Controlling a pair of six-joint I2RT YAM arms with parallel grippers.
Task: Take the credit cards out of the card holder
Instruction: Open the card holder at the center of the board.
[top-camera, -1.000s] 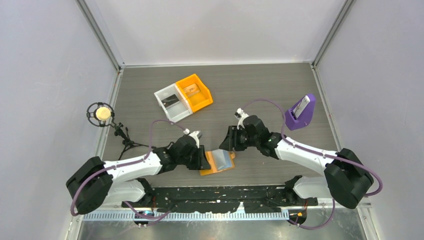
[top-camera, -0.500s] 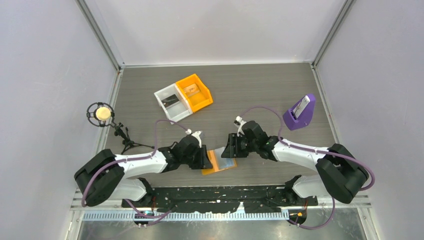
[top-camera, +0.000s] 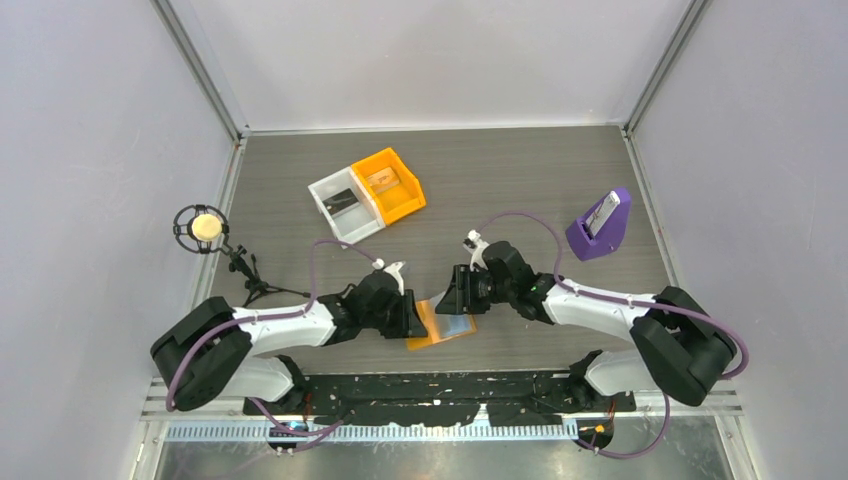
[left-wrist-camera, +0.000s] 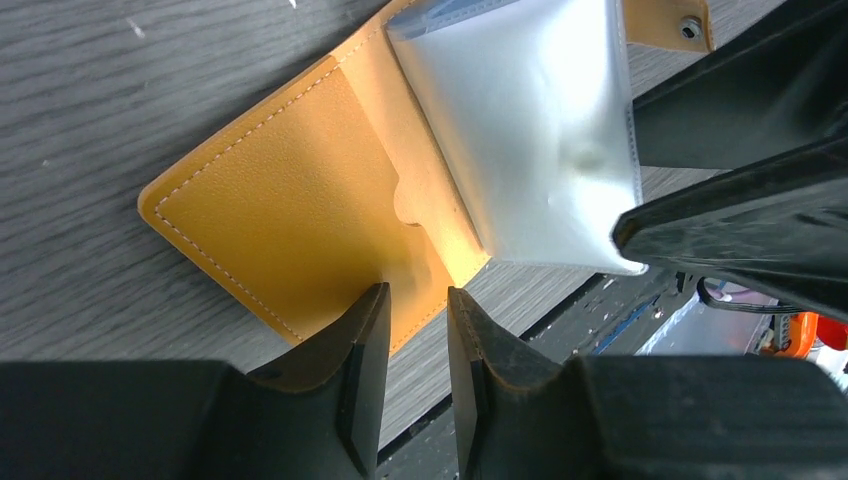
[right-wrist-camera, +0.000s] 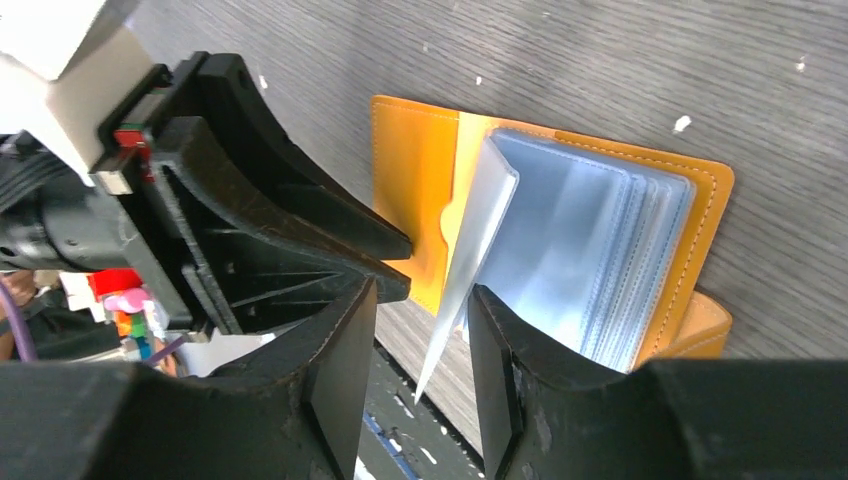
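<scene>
The orange card holder lies open near the table's front edge. In the left wrist view its left flap lies flat, and my left gripper has its tips on that flap's near edge, jaws slightly apart with nothing between them. The clear sleeves are stacked on the right half. One sleeve stands lifted between the jaws of my right gripper, which is open and not clamped on it. The credit cards are hidden; no card shows in the sleeves.
A white bin and an orange bin sit side by side at the back, each holding a flat item. A purple stand is at the right. A small tripod with a round head stands at the left edge.
My right gripper has come down and toward the holder, and a sleeve now stands between its jaws. The left arm shifted slightly, its tips staying on the orange flap.
</scene>
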